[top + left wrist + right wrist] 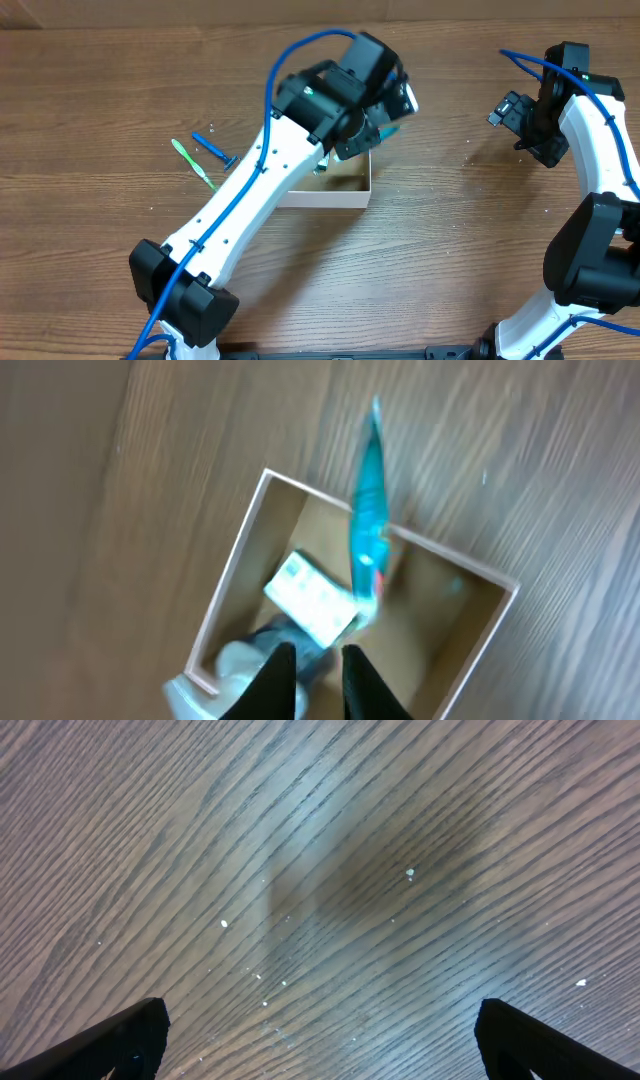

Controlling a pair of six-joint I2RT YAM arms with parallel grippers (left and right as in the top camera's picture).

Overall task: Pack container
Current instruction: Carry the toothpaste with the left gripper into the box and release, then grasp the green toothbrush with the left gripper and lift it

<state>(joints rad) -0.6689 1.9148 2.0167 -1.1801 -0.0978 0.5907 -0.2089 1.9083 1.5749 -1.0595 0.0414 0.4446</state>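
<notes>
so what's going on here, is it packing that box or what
Yes, packing is under way. The left pincer hovers over the shallow square cardboard box with white walls, which holds a small white rectangular packet. A slim teal item leans across the box's wall, partly sticking out. The pincer's fingers are close together; I can't tell if they are shut. A thin green stick and a small blue stick lie on the wooden table beside the box. The right pincer is open over bare wood.
</notes>
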